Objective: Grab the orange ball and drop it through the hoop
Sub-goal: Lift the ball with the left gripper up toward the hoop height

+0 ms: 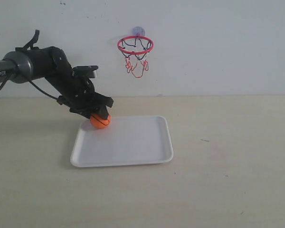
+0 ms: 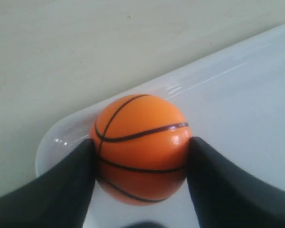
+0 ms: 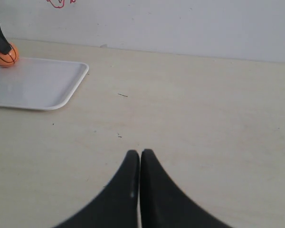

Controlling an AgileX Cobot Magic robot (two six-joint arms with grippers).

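Observation:
The orange ball (image 1: 100,120) (image 2: 140,145) (image 3: 4,55), with black seam lines, sits in the far left corner of the white tray (image 1: 133,147). My left gripper (image 1: 99,114) (image 2: 140,152) is shut on it, a black finger pressed against each side. The hoop (image 1: 135,44), with its red rim and string net, hangs from a suction cup on the back wall, above and to the right of the ball. My right gripper (image 3: 140,153) is shut and holds nothing, over bare table to the right of the tray; the exterior view does not show it.
The tray (image 2: 237,95) (image 3: 42,85) lies on a beige table (image 1: 228,180) with its raised rim just behind the ball. A white wall (image 1: 218,47) stands behind the table.

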